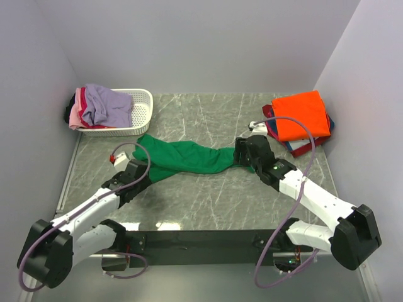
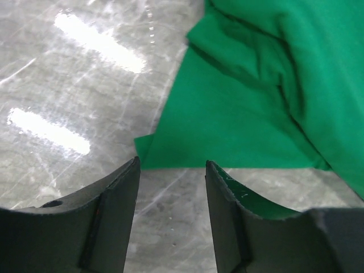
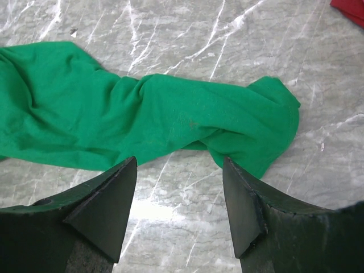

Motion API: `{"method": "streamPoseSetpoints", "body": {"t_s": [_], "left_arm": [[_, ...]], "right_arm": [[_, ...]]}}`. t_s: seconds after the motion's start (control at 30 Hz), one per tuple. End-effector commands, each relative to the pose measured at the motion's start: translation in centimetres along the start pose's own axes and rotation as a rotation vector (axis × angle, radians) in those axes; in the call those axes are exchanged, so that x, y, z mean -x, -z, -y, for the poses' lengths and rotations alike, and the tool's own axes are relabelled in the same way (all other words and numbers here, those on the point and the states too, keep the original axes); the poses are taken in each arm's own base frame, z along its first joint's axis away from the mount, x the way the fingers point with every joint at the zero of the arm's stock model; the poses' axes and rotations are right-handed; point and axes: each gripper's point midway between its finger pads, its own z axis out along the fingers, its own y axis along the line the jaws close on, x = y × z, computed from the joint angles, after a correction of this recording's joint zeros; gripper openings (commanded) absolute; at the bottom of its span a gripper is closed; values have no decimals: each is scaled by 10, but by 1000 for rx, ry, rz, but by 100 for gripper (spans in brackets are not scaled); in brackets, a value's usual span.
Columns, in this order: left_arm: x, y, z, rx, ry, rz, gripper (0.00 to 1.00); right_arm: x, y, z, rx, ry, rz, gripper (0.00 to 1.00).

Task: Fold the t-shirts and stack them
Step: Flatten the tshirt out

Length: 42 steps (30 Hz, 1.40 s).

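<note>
One green t-shirt (image 1: 189,160) lies twisted between the grippers. It is limp, light cloth likely to sag and slip, so it is best pinched at its ends: a flat corner just ahead of the left gripper (image 2: 170,165)'s open, empty jaws, and the bunched end just ahead of the right gripper (image 3: 179,162)'s, likewise open and empty. Beyond the right jaws sit at least three stacked shirts (image 1: 302,116); beyond the left, one basket (image 1: 143,110) shows at least four more.

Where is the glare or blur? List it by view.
Left wrist: two bright glare streaks on the table, left of the green t-shirt. Right wrist: one glare patch between the gripper fingers; cloth sharp. Top external: even light, soft shadows.
</note>
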Motion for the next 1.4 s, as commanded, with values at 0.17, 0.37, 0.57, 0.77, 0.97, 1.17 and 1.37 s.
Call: {"method": "streamPoseSetpoints", "body": {"t_s": [0.17, 0.37, 0.57, 0.77, 0.97, 1.17, 1.37], "left_arm": [[-1, -7, -10, 101, 16, -7, 58], [-7, -14, -10, 130, -9, -43, 47], [-10, -14, -11, 131, -14, -60, 6], [7, -3, 16, 21, 5, -28, 1], [76, 31, 76, -135, 2, 110, 1], [145, 76, 112, -235, 1, 283, 1], [203, 96, 117, -269, 28, 412, 1]], "right_arm": [[9, 7, -3, 33, -3, 53, 68], [7, 10, -7, 65, -11, 66, 69], [7, 12, -6, 71, -8, 72, 69], [5, 11, -7, 78, -2, 65, 69], [6, 9, -10, 94, -5, 67, 69], [7, 4, -16, 102, 7, 43, 69], [8, 4, -24, 133, -2, 30, 69]]}}
